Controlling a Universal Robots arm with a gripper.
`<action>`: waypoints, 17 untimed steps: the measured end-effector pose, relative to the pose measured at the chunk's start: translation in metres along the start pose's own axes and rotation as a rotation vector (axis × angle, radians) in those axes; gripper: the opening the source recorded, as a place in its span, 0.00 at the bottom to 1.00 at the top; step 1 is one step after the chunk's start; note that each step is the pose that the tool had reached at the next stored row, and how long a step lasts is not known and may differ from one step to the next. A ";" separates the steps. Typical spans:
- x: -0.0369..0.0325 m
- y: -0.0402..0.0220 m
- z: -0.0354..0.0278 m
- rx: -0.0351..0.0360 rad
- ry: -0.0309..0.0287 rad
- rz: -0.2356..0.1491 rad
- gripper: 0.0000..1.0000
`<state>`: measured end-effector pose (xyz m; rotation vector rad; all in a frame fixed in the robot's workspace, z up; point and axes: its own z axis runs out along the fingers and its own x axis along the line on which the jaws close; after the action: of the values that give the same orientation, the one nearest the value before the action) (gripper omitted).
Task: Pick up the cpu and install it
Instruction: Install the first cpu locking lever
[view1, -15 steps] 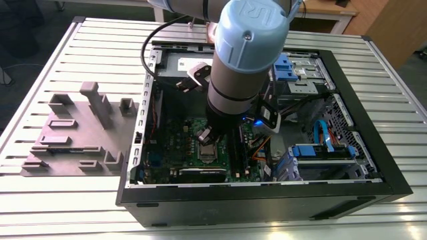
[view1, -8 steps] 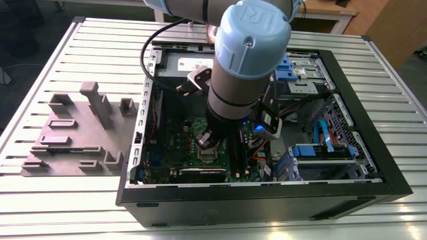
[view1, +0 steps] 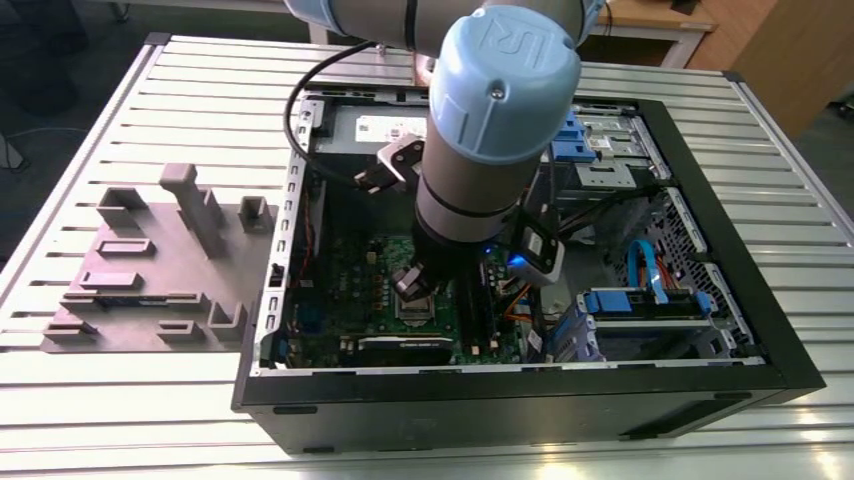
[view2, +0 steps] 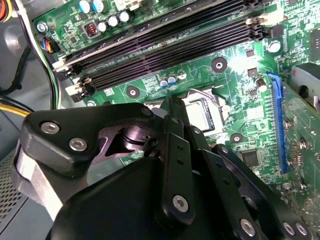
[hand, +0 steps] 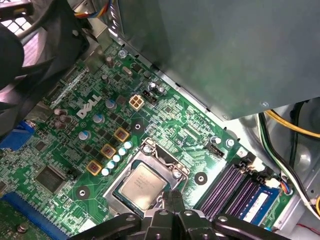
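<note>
The small flat square silver-grey cpu (hand: 144, 186) lies face up in the metal-framed socket (hand: 150, 150) on the green motherboard (hand: 95, 145), edges parallel to the frame. The black hand (hand: 172, 200) hangs just beside its edge, fingers drawn together, holding nothing. Dark memory slots (hand: 235, 185) run near the socket; a grey box (hand: 225, 50) stands behind.

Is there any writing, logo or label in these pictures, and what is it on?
motherboard: a large white maker's mark, a brand name I leave unquoted; the fine white print around it is too small to read.
blue arm cap: a raised logo, no readable words.
white label on the grey box in the case: too small to read.
cpu: faint marks on its metal top, too blurred to read.
</note>
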<state>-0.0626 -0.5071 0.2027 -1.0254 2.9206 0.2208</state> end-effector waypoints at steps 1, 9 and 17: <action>0.0002 -0.0002 0.0008 0.0002 -0.0002 0.002 0.10; 0.0010 -0.0015 0.0041 0.0012 -0.0014 0.012 0.10; 0.0011 -0.0018 0.0053 0.0001 -0.0002 0.001 0.10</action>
<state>-0.0624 -0.5084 0.1971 -1.0240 2.9209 0.2207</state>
